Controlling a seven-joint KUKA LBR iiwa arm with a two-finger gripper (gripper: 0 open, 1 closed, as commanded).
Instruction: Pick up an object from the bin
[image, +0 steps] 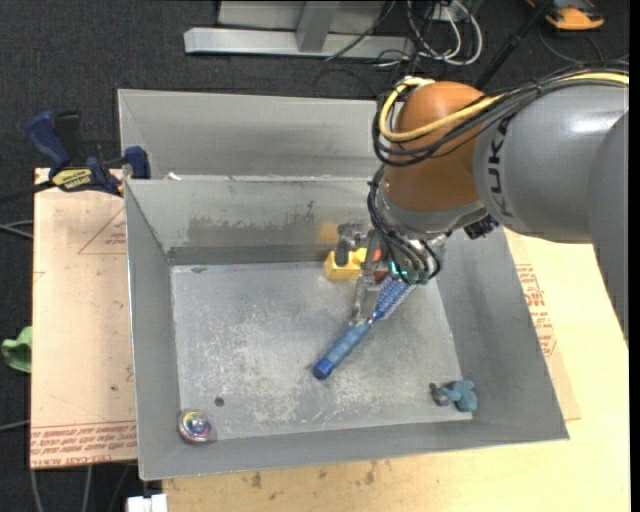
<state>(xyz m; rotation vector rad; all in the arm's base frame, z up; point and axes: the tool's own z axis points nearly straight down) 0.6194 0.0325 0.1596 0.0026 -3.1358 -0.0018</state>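
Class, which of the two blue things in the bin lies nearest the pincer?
The long blue stick in the middle: its upper end lies at the pincer, while the small blue lump sits apart in the near right corner.

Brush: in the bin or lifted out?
In the bin. The brush lies slantwise on its floor, upper end under the gripper. Whether it is gripped: cannot tell.

The bin (250, 215) has four loose things, one of each kind: one blue brush (343, 350) in the middle, one yellow block (342, 264) at the far wall, one small blue-grey figure (456, 396) near right, one round shiny ball (196, 427) near left.
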